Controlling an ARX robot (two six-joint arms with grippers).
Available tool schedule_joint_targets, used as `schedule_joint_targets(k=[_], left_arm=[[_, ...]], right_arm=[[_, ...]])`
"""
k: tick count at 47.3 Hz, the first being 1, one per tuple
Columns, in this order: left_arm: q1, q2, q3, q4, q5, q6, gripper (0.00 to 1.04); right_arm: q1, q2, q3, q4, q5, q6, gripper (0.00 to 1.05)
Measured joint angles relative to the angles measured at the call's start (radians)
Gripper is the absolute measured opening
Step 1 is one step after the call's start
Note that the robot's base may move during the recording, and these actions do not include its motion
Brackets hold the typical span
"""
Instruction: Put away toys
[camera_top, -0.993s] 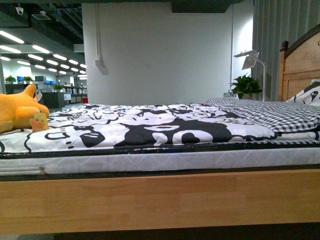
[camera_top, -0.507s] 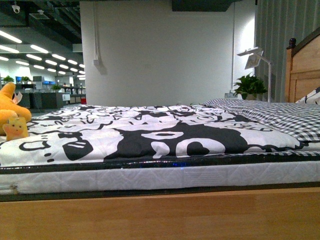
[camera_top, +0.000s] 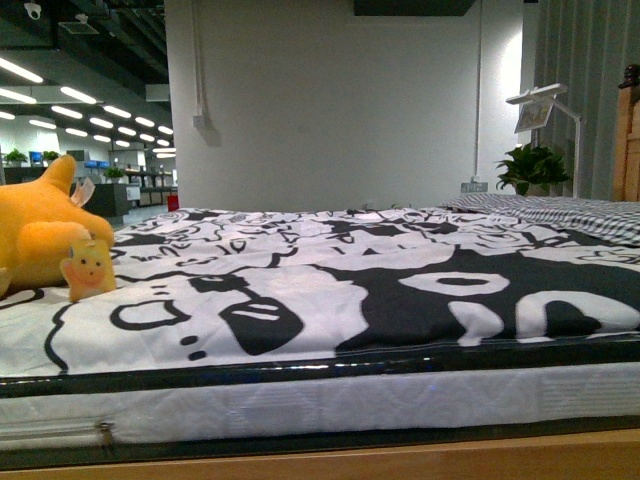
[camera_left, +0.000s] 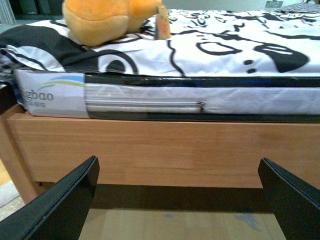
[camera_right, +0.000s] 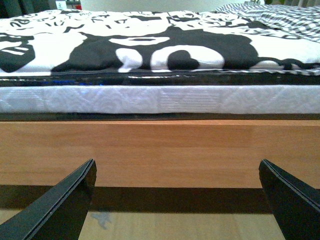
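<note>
An orange-yellow plush toy (camera_top: 38, 225) lies on the bed at the far left of the front view, a small yellow tag (camera_top: 88, 270) hanging in front of it. The left wrist view shows the plush toy (camera_left: 107, 15) on the mattress's near corner, above and beyond my left gripper (camera_left: 177, 200), which is open and low in front of the wooden bed frame (camera_left: 160, 150). My right gripper (camera_right: 177, 200) is also open and empty, facing the bed frame (camera_right: 160, 150) further along the bed. Neither arm shows in the front view.
A black-and-white patterned sheet (camera_top: 350, 280) covers the mattress (camera_top: 320, 405). A checked blanket (camera_top: 560, 210) lies at the far right. Behind the bed are a white wall, a potted plant (camera_top: 535, 168) and a white lamp (camera_top: 540, 105). Light floor lies under both grippers.
The front view has swung back left and come closer to the bed: the plush toy shows larger and fuller at the left edge, and the wooden headboard has slid almost out at the right.
</note>
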Motion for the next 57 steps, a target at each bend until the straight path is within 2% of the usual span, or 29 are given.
schedule_joint_targets(k=[57], left_arm=[[0.0,-0.003,0.0,-0.003,-0.004,0.0,0.99]], right_arm=[[0.0,0.0,0.0,0.001,-0.006,0.0,0.98]])
